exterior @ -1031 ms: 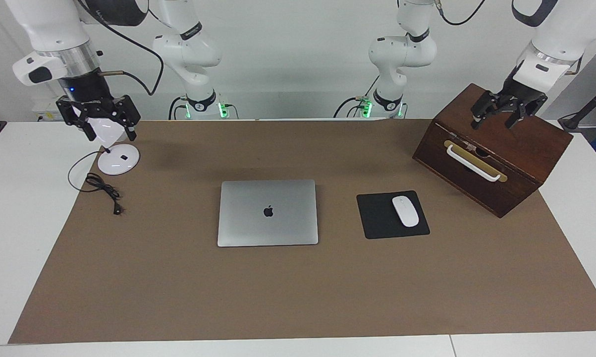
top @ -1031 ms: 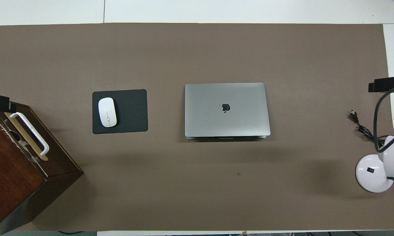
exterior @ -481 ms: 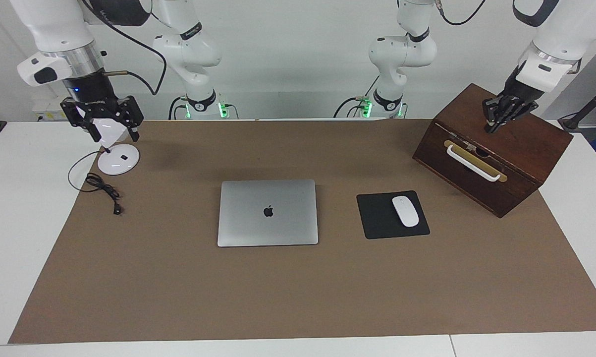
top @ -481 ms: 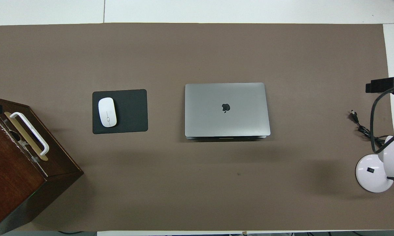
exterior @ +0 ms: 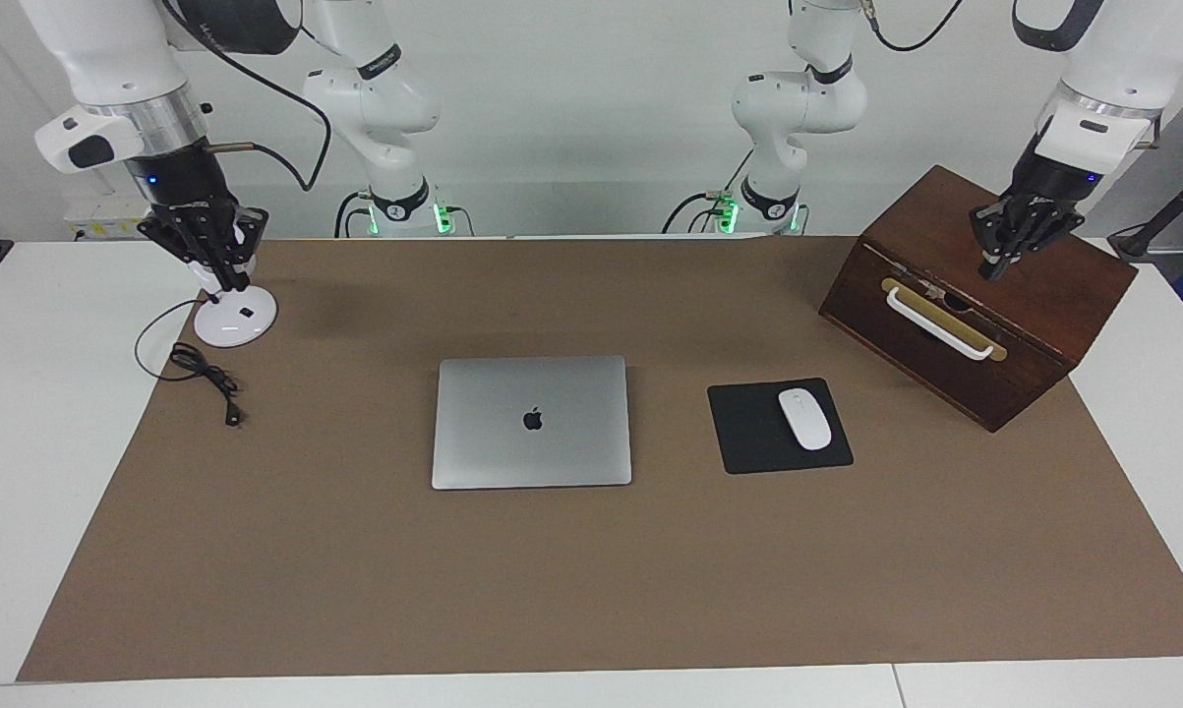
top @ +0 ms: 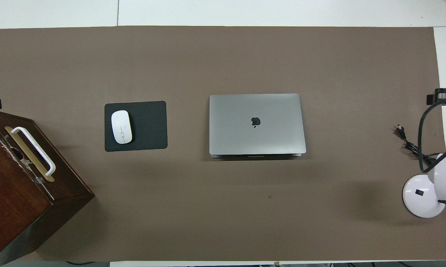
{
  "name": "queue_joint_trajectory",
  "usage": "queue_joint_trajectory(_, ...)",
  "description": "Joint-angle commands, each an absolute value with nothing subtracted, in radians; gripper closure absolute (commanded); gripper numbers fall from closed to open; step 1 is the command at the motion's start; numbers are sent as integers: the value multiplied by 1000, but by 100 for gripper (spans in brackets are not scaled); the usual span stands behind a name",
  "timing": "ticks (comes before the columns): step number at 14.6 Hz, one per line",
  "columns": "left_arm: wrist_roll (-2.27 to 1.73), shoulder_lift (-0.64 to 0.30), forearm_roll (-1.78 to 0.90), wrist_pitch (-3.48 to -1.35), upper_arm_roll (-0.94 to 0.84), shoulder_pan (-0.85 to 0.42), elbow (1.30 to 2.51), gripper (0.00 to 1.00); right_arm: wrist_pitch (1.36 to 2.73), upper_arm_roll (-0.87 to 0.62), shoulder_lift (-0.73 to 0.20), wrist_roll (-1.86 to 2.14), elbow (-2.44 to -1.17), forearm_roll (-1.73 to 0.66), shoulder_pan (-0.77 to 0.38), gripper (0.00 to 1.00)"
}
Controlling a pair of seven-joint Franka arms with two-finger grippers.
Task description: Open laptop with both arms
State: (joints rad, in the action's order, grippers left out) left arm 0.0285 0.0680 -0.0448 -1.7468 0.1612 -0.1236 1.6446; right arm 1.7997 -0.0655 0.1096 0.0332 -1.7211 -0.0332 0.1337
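The silver-grey laptop (exterior: 532, 421) lies closed, apple logo up, in the middle of the brown mat; it also shows in the overhead view (top: 256, 124). My right gripper (exterior: 227, 282) hangs in the air over the white lamp at the right arm's end, its fingers drawn together and empty. My left gripper (exterior: 992, 267) hangs over the top of the wooden box at the left arm's end, also drawn together and empty. Both are well apart from the laptop. In the overhead view only their tips show at the side edges.
A black mouse pad (exterior: 748, 433) with a white mouse (exterior: 804, 418) lies beside the laptop toward the left arm's end. A dark wooden box (exterior: 1063, 285) with a white handle stands there too. A white lamp base (exterior: 235, 317) and its black cable (exterior: 203, 369) are at the right arm's end.
Both grippers have gone from wide open to drawn shut. Each has shifted slightly, still over the lamp and the box. The laptop has not moved.
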Motion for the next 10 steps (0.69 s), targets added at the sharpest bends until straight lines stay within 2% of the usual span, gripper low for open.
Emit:
queue_joint_trajectory(1, 29, 124, -58, -1895, 158, -135, 1786, 100, 1827, -66, 114, 66, -1736, -48, 138, 100)
queue_joint_trajectory(2, 26, 156, -58, -1970, 158, -158, 1861, 100, 1833, -66, 114, 67, -1738, -48, 138, 100)
queue_joint_trajectory(3, 26, 194, -58, -2059, 158, -178, 1947, 100, 1853, -66, 109, 72, -1738, -48, 140, 75)
queue_joint_trajectory(4, 23, 239, -58, -2176, 158, -181, 2053, 100, 1861, -66, 101, 77, -1736, -48, 143, 44)
queue_joint_trajectory(5, 20, 286, -58, -2300, 156, -184, 2166, 100, 1862, -66, 92, 80, -1733, -48, 146, 17)
queue_joint_trajectory(6, 17, 331, -58, -2407, 156, -196, 2266, 100, 1873, -66, 87, 80, -1733, -48, 147, 0)
queue_joint_trajectory(7, 15, 365, -58, -2487, 156, -210, 2342, 100, 1887, -66, 86, 78, -1735, -48, 146, 0)
queue_joint_trajectory(10, 14, 414, -58, -2649, 146, -232, 2466, 100, 1908, -66, 72, 69, -1736, -49, 138, 0)
